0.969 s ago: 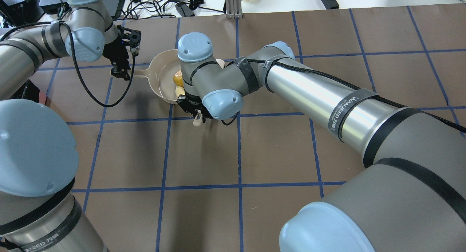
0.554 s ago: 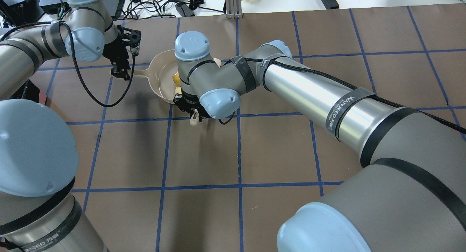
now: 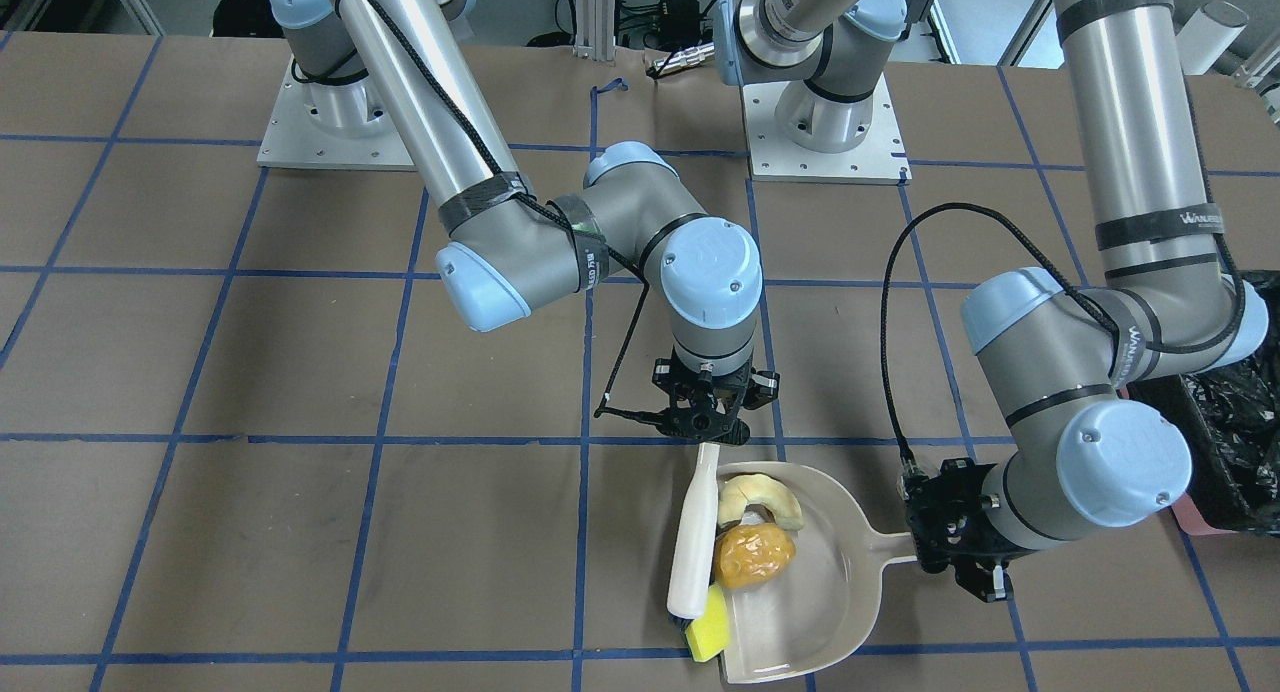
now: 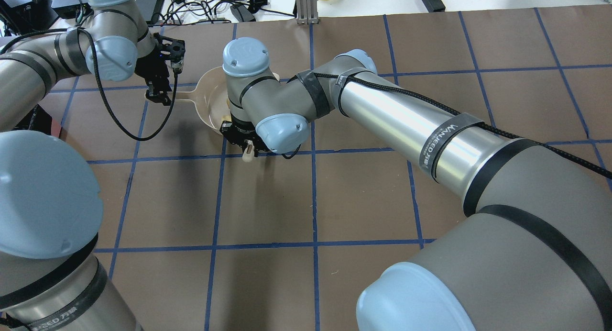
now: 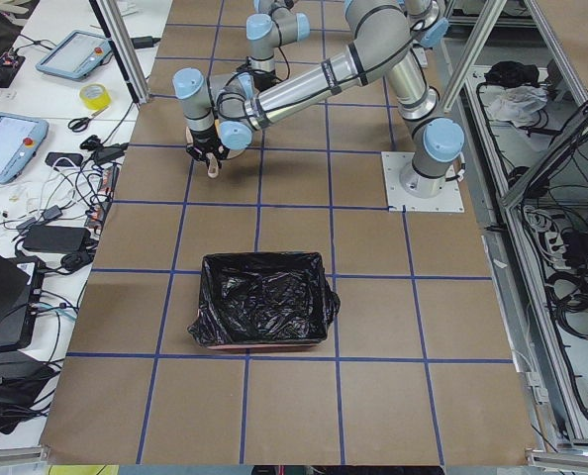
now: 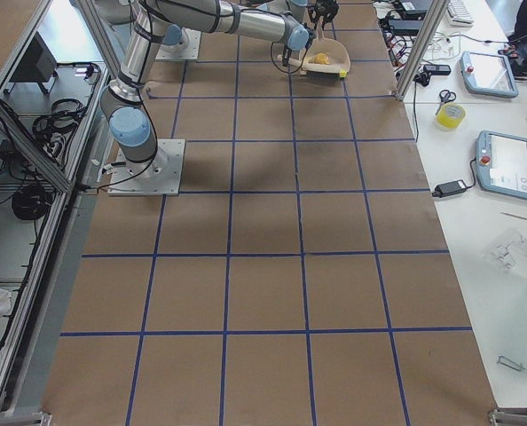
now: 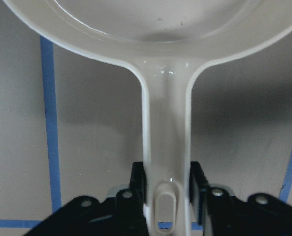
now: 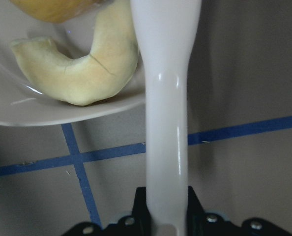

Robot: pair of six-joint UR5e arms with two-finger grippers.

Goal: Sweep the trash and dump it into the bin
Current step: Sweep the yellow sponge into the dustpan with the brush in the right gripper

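Observation:
My left gripper [image 3: 950,557] is shut on the handle [image 7: 165,147] of the beige dustpan [image 3: 830,592], which is held above the table. My right gripper [image 3: 705,432] is shut on the handle [image 8: 166,123] of the beige hand brush [image 3: 693,542], held along the pan's open mouth. The pale half-ring [image 3: 760,499] and the golden-brown lump [image 3: 753,556] lie inside the pan. The yellow sponge wedge [image 3: 708,624] sits at the pan's lip against the brush head. The pink bin with its black bag [image 5: 264,297] stands off to the robot's left, apart from the pan.
The brown table [image 4: 363,197] carries a blue tape grid. The right arm's elbow and wrist [image 4: 267,101] hang over the pan in the overhead view and hide most of it. Cables and devices [image 4: 215,5] lie beyond the far edge.
My right arm has moved left in the overhead view, carrying the brush farther across the pan's mouth. The left gripper and pan have stayed in place.

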